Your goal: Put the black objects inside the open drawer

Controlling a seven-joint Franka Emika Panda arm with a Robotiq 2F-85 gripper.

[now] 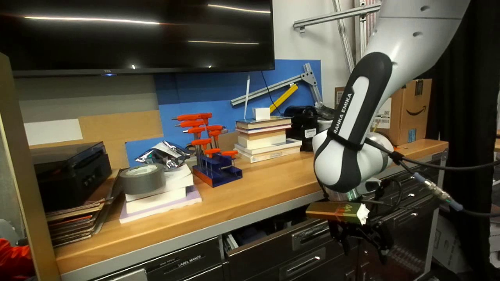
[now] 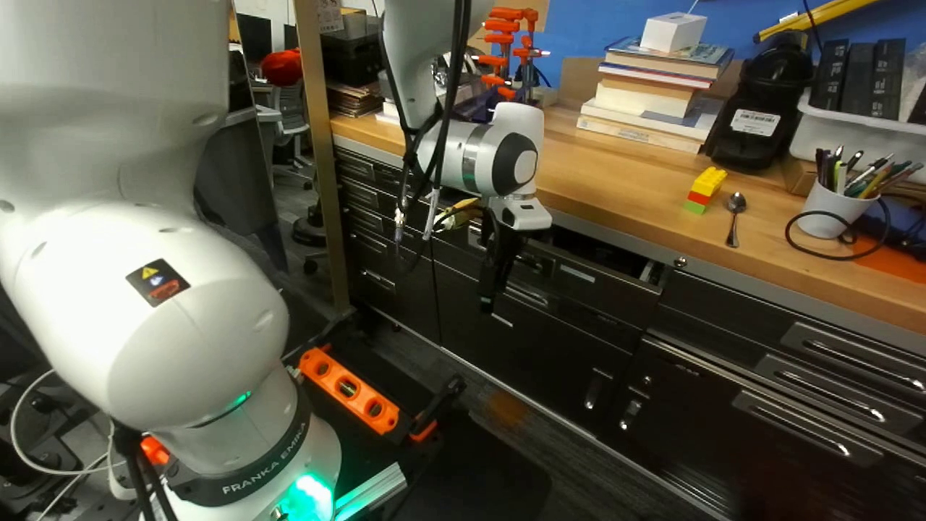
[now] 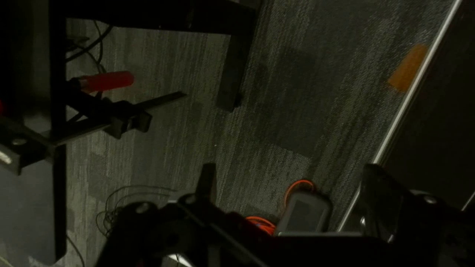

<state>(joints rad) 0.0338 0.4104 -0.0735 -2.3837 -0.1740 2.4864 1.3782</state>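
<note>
1. The gripper (image 3: 290, 167) is shown spread wide, with nothing held. Carpet (image 3: 178, 148) is seen beneath it in the wrist view, so it is judged to be placed in front of the drawer (image 2: 608, 289), not over it.
2. The black objects cannot be picked out with certainty in any view. They may be included among the dark shapes (image 1: 250, 236) inside the drawer, but these are too dim to be identified.
3. The drawer could be pushed shut if the gripper, apparently held low before it, were moved inward without being raised.
4. A slack cable (image 1: 449, 168), trailed to the right of the drawer in an exterior view, could be snagged on its handle by a low swing.
5. Anything released at this spot would probably be lost to the carpet, short of the drawer.
6. The large black case (image 2: 759, 98), set on the bench (image 2: 615, 174) beyond the drawer, could be mistaken for a target because of its colour.
7. Beyond the drawer, to its right, a white bin (image 2: 893, 141) is packed with dark upright boxes (image 2: 859, 76), and a white cup (image 2: 825, 197) is filled with pens (image 2: 861, 170).
8. Beyond the drawer, a blue rack (image 1: 218, 175) is loaded with orange-handled tools (image 1: 201, 142).
</note>
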